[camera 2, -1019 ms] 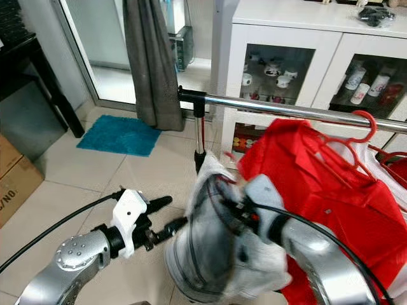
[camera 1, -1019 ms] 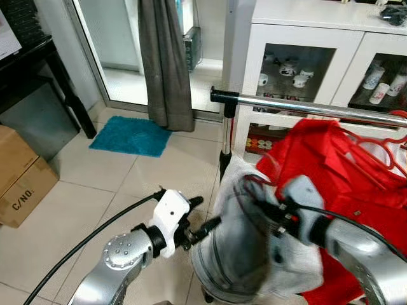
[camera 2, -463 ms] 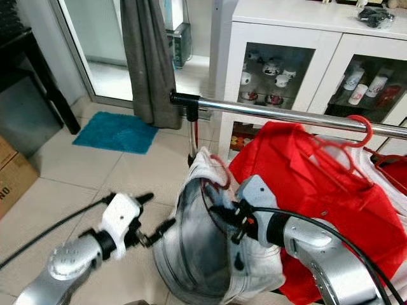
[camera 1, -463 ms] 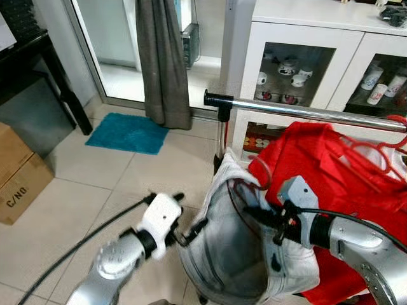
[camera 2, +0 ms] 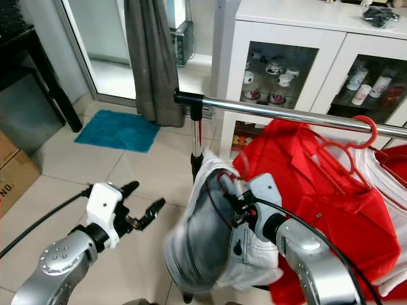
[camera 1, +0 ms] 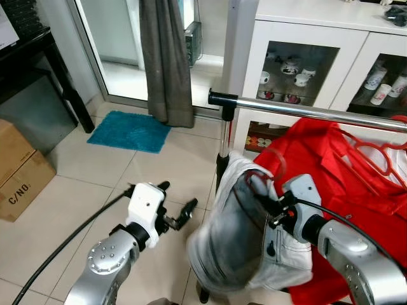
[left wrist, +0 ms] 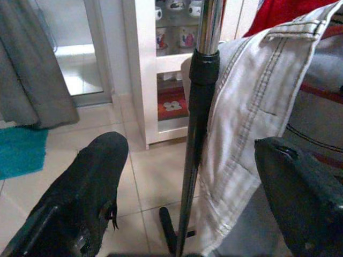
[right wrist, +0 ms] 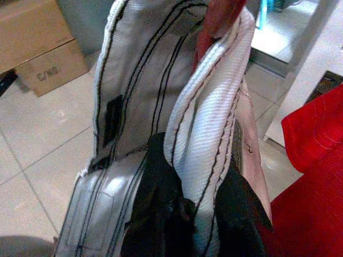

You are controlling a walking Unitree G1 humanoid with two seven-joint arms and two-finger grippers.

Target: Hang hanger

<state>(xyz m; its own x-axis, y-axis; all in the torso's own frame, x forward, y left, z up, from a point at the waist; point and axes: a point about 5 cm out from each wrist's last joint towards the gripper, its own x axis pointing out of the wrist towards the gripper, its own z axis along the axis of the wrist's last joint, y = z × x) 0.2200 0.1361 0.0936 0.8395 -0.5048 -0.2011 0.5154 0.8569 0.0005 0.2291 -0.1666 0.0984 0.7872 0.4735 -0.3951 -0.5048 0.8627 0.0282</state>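
A red hanger's hook [camera 1: 269, 161] sticks up from pale grey jeans [camera 1: 238, 235] draped on it. My right gripper [camera 1: 273, 206] is shut on the hanger through the jeans' waistband [right wrist: 206, 123], holding them below the chrome rail [camera 1: 305, 111] beside its upright post [left wrist: 198, 128]. The hook sits under the rail, apart from it. My left gripper [camera 1: 177, 204] is open, left of the jeans and not touching them; its fingers [left wrist: 80, 193] frame the post. A red garment [camera 1: 343, 184] hangs from the rail on a red hanger [camera 2: 346, 143].
A white glass-door cabinet [camera 1: 299, 57] stands behind the rack. A grey curtain [camera 1: 165, 63] and a blue mat [camera 1: 127, 132] lie at the back left, with a cardboard box [camera 1: 19, 171] and a black table [camera 1: 38, 57] farther left. Tiled floor is open on the left.
My left gripper has drawn away leftward from the jeans it was touching. The right gripper has kept the hanger at about the same height, and the jeans now hang narrower.
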